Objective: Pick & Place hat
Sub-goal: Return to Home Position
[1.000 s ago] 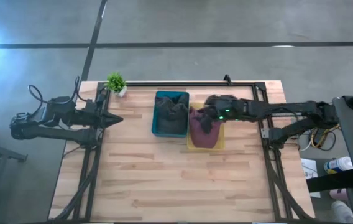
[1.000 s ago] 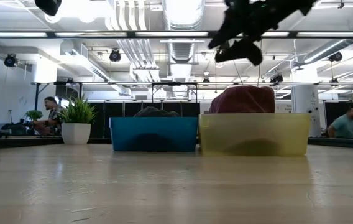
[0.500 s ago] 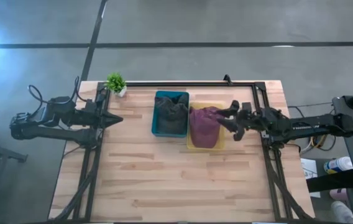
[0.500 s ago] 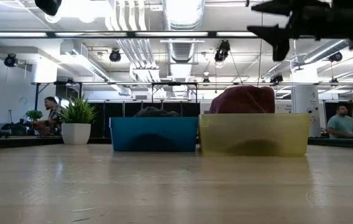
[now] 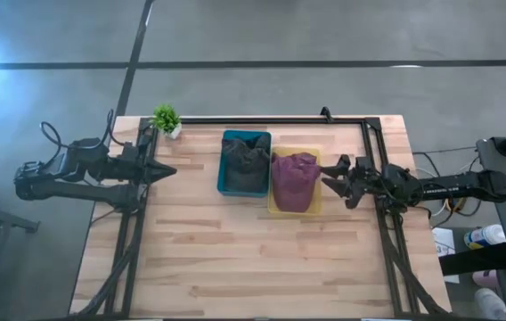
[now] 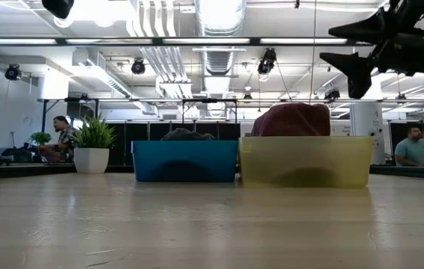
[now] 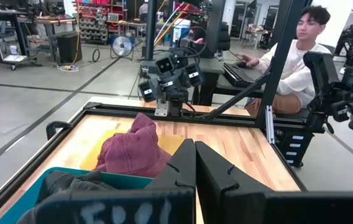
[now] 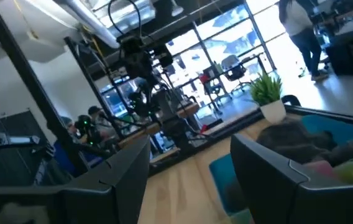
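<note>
The right hand [image 5: 331, 174] hangs open and empty, its 2 fingers [image 6: 348, 31] spread wide and pointing toward the bins. From above it sits just beside the outer side of the yellow bin [image 5: 314, 206], over the right part of the counter [image 5: 235, 259]; from counter level it floats well above the bin's rim. The red cap [image 5: 293, 174] lies in that yellow bin, bulging above its walls. The blue bin [image 5: 221, 171] stands touching the yellow one on its other side and holds a dark heap of black caps [image 5: 246, 159]; how many cannot be told. The left hand [image 5: 166, 170] waits at the counter's left edge, well apart from both bins, its fingers [image 7: 179, 163] pressed together on nothing. A small potted plant [image 5: 166, 118] stands at the far left corner.
</note>
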`<state>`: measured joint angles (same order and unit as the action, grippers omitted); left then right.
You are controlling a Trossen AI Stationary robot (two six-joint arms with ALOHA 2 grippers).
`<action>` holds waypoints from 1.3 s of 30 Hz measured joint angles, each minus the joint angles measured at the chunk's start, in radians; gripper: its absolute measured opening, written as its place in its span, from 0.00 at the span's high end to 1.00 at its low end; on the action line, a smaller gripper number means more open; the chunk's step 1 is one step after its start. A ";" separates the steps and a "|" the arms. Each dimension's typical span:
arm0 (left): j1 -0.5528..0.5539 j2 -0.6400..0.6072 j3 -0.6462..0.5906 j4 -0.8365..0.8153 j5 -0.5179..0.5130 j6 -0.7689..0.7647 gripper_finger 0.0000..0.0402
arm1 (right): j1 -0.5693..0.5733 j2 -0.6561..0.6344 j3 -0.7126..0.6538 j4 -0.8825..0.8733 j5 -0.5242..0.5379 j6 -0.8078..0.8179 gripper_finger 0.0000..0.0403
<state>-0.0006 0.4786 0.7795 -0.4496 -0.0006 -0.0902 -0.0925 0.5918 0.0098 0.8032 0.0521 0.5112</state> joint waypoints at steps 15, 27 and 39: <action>0.000 0.000 0.000 -0.001 0.000 0.000 1.00 | 0.012 -0.011 -0.001 -0.140 0.000 0.002 0.46; 0.000 0.000 0.000 -0.001 0.000 0.000 1.00 | 0.029 -0.529 -0.001 -0.702 -0.080 -0.140 0.46; 0.000 0.001 0.000 -0.001 0.000 0.000 1.00 | 0.124 -0.592 -0.001 -0.774 -0.082 -0.605 0.46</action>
<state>-0.0005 0.4793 0.7795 -0.4508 -0.0006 -0.0902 0.0314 -0.0002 0.0091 0.0296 -0.0301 -0.0938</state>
